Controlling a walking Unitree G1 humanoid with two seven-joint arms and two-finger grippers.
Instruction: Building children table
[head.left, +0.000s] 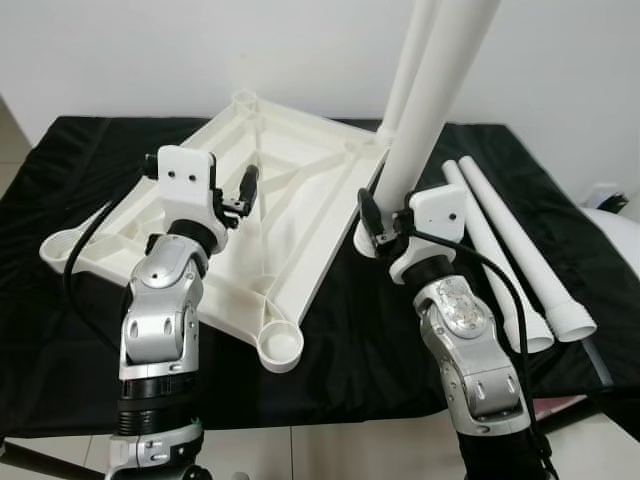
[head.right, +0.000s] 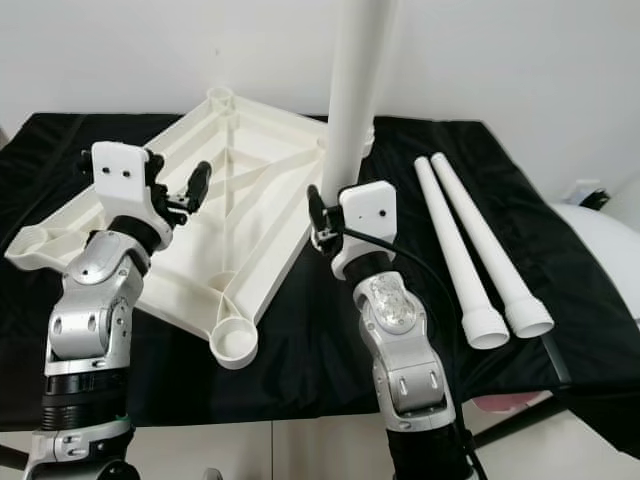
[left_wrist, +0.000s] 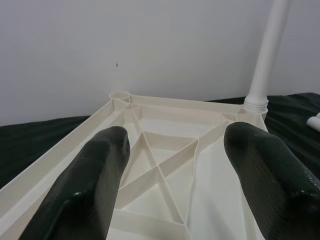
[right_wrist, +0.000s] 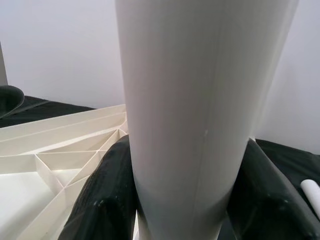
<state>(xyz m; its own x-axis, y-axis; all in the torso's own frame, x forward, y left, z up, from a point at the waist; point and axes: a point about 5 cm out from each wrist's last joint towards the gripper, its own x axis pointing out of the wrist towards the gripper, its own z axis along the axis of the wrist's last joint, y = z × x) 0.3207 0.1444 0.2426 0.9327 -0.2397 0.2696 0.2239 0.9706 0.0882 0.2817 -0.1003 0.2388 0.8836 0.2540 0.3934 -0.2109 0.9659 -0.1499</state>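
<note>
Legs look light, stiff and slick: the right hand (head.right: 318, 225) is clenched low on one upright leg (head.right: 352, 110) beside the upturned tabletop (head.left: 290, 200) on the worktop (head.left: 90, 150), a sound hold near the threaded end, while the left hand (head.left: 240, 195) hovers released.

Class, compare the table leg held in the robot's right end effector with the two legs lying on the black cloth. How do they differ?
The held leg stands upright; the two loose legs lie flat on the black cloth. The held leg is gripped by the right end effector beside the tabletop; the loose legs lie apart from it, untouched. All are white tubes.
</note>
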